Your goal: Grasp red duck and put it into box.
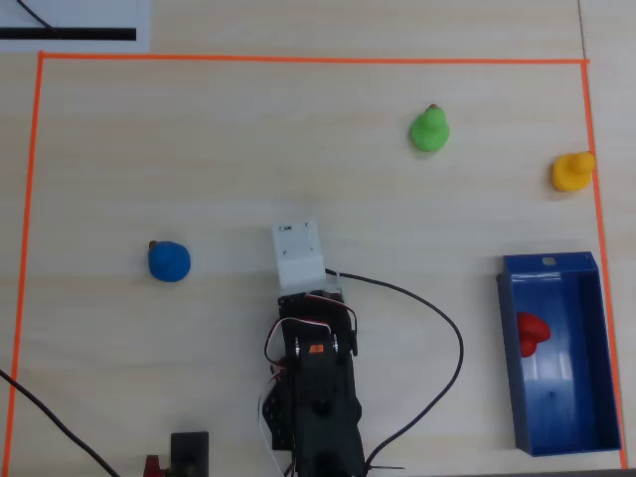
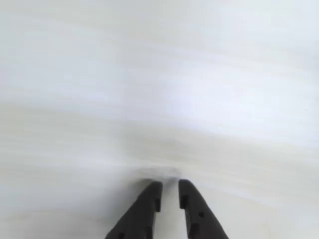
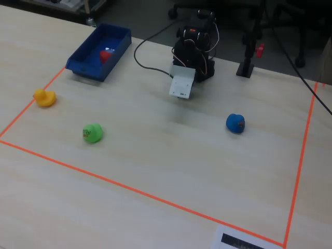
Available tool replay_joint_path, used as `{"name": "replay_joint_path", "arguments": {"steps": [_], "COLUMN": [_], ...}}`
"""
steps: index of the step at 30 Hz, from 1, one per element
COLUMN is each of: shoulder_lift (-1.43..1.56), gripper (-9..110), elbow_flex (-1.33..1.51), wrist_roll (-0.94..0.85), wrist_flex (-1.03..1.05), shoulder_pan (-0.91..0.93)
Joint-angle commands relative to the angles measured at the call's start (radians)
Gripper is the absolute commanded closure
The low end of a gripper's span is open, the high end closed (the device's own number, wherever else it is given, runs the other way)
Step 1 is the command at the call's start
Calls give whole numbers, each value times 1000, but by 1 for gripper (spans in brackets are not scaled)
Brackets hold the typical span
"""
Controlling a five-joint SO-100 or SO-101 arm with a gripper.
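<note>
End effector (image 2: 170, 186) nearly clenched, empty, above bare table; red duck (image 1: 532, 332) inside box (image 1: 599, 397).

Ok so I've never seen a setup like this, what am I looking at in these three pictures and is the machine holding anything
It is a small black robot arm on a wooden table. One camera looks straight down, one rides on the arm's wrist, one watches from across the table. The wrist view shows the pincer nearly closed, holding nothing, over bare table. On the table, inside an orange tape border, sit a green duck, an orange-yellow duck and a blue duck. The red duck already lies in the blue box.
</note>
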Motion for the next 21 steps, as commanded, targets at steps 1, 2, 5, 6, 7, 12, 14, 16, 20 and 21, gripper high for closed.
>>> {"name": "replay_joint_path", "arguments": {"steps": [1, 2, 5, 6, 7, 12, 14, 16, 20, 21], "shoulder_lift": [3, 8, 25, 25, 25, 25, 25, 25, 25, 25], "gripper": [101, 101, 101, 101, 101, 101, 101, 100, 100, 100], "elbow_flex": [-2, -2, 0, 0, 0, 2, 2, 2, 2, 2], "wrist_roll": [6, 11, 15, 15, 15, 20, 20, 20, 20, 21], "wrist_flex": [35, 38, 44, 44, 44, 44, 44, 44, 44, 44], "shoulder_pan": [-15, -11, 11, 18, 26, 41, 31, 29, 29, 29]}}
